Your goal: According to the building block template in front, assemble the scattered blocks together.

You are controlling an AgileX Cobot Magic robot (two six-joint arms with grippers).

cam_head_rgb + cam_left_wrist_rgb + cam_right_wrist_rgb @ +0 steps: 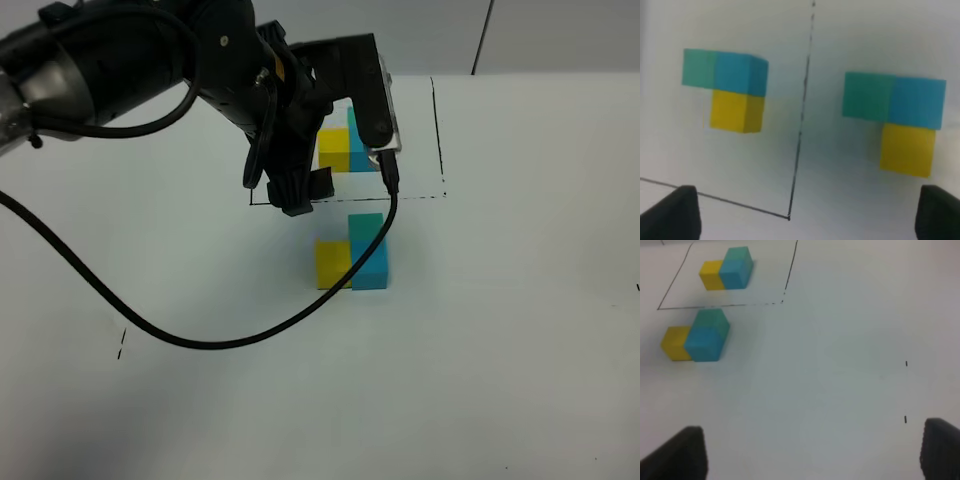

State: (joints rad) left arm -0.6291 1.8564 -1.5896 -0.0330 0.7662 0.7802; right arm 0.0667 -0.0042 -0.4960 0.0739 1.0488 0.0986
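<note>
Table: white table (pixel 520 330), matte, marked with a thin black frame (pixel 438 130) and a few small black ticks.
Template: template (pixel 340 148) of yellow, blue and teal cubes sits inside the frame, partly hidden by the left arm.
Blocks: blocks (pixel 352 258) lie just outside the frame, touching in the same L.
Cable: black cable (pixel 200 340) loops across the table left of the blocks.
Left gripper: left gripper (pixel 805 215) hangs apart, empty.
Right gripper: right gripper (pixel 815 452) apart, seemingly empty; only its tips show.
</note>
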